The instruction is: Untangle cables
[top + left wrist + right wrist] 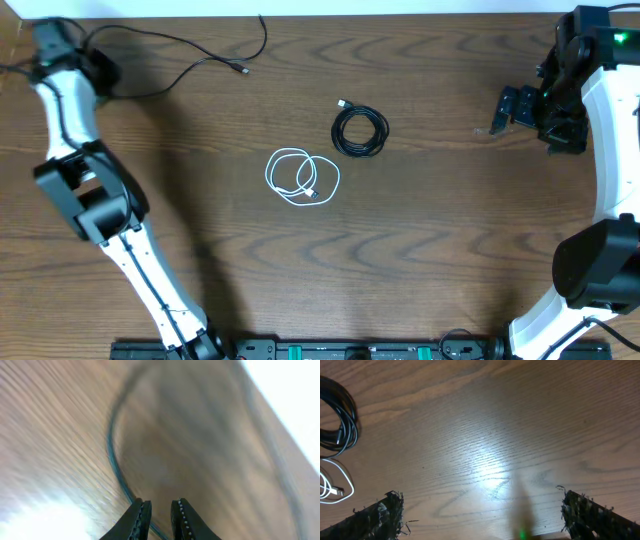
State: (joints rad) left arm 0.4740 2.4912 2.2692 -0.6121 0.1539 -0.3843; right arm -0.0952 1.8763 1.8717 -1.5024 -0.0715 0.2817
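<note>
One thin black cable (180, 45) trails loose across the far left of the table, its plug lying free. It leads to my left gripper (100, 72) at the far left corner. The blurred left wrist view shows that cable (112, 455) curving in between the fingers of my left gripper (160, 502), which stand a narrow gap apart. A second black cable (359, 131) (340, 420) lies coiled at mid-table. Beside it, apart, lies the white cable (303, 176) (332, 487) in loose loops. My right gripper (505, 108) (482, 497) hangs wide open over bare wood at the far right, holding nothing.
The wooden table (450, 230) runs to a white edge along the back. Both arms' bases stand at the front edge, left and right. Thicker black cords hang near the left arm's upper link (60, 60).
</note>
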